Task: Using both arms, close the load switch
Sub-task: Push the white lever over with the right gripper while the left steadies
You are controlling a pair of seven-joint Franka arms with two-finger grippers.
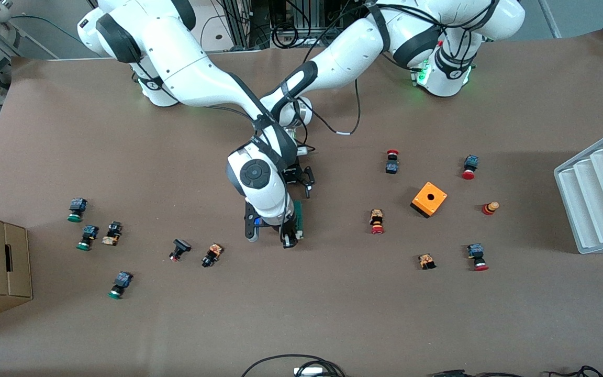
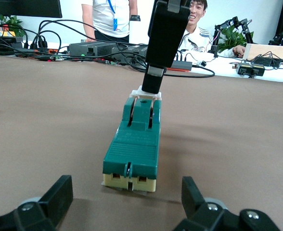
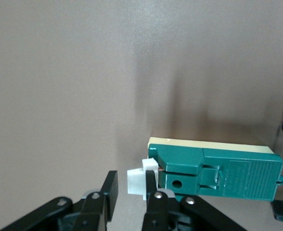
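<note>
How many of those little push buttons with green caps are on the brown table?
3 green-capped push buttons, all toward the right arm's end: one farthest from the camera, one just nearer, one nearest. Others could be hidden.

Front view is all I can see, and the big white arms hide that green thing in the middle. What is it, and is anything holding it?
Observer: It is the load switch, a green bar lying flat on the table. It has a white block at one end. The right gripper straddles that block, with a small gap at one finger.
Visitor: And the other arm?
Observer: The left gripper sits low at the switch's other end. Its fingers are wide open and not touching the switch.
Visitor: Is the switch all green?
Observer: No, a cream base runs under the green body.
</note>
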